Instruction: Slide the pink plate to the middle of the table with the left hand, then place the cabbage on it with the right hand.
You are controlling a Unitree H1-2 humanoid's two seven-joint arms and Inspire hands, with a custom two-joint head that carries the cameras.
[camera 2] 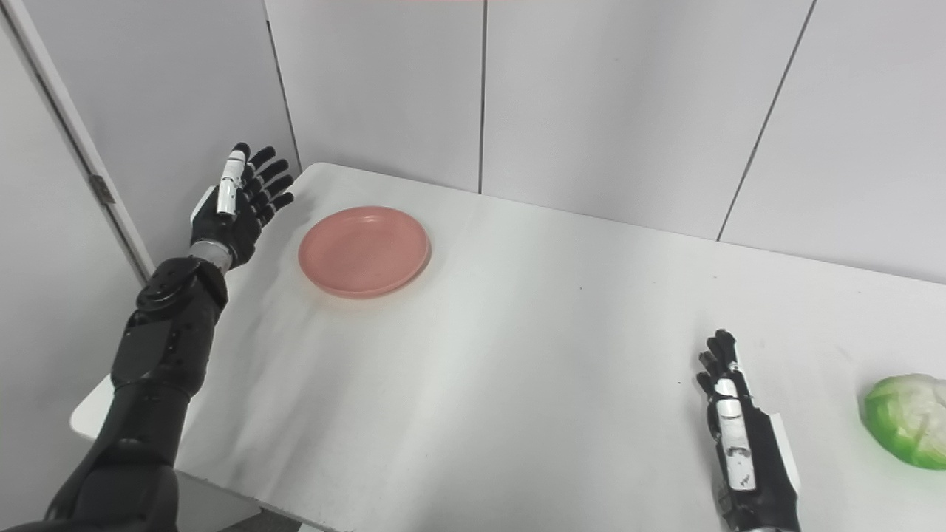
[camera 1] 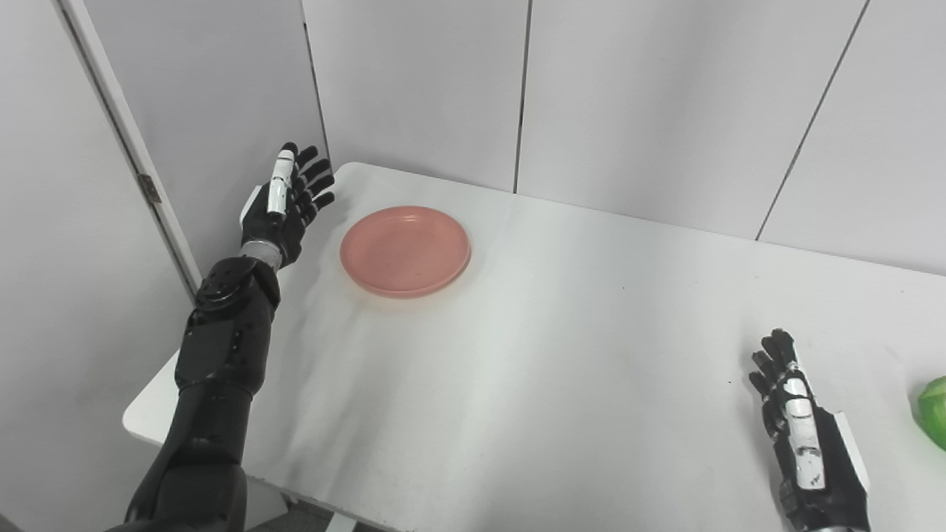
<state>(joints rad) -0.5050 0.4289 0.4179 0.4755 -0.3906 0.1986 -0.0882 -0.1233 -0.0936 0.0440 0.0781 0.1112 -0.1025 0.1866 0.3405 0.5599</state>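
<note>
In the left eye view you have one pink plate (camera 1: 405,250) lying flat on the white surface (camera 1: 562,369), toward its far left corner. Your left robot hand (camera 1: 284,207) hangs just beside the plate's left edge, apart from it, fingers spread and holding nothing. Your right robot hand (camera 1: 802,436) sits low at the near right with its fingers extended and apart, empty. Only a green sliver of the one cabbage (camera 1: 934,410) shows at the right border.

In the right eye view you see that single cabbage (camera 2: 907,428) more fully, resting on the surface to the right of the right robot hand (camera 2: 739,436), near but not touching. The plate (camera 2: 364,251) is well apart from the cabbage.
</note>
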